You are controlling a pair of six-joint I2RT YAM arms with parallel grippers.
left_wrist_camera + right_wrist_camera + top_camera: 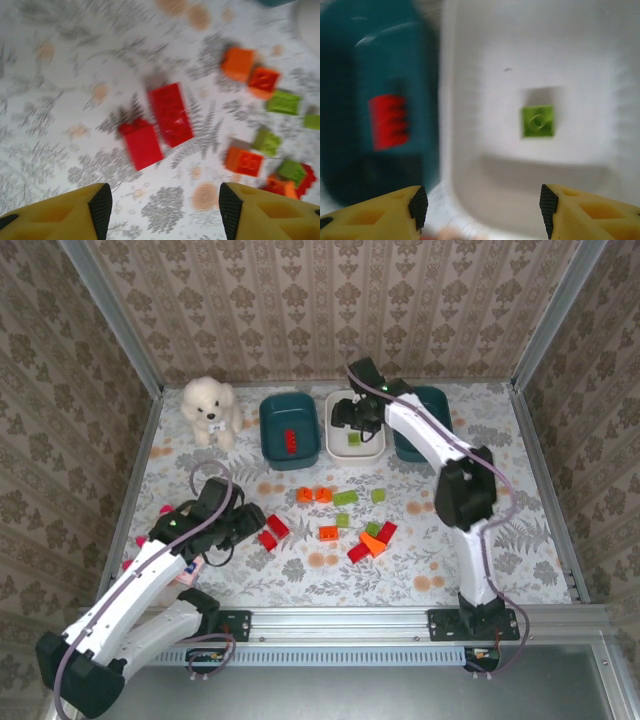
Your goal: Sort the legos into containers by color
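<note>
Two red legos [170, 114] [142, 142] lie side by side on the table just ahead of my left gripper [165, 210], which is open with nothing between its fingers. In the top view that gripper [250, 523] sits just left of the same red pair [272, 531]. Orange [314, 494] and lime green legos [345, 498] are scattered mid-table. My right gripper [482, 207] hangs open over the white container [447, 100], where one green lego [538, 121] lies. The teal container [350, 60] beside it holds a red lego [389, 121].
A second teal container [435, 400] stands right of the white one [357, 457], partly behind my right arm. A white plush dog [211, 410] sits at the back left. A pink toy [185, 575] lies under my left arm. Patterned walls enclose the table.
</note>
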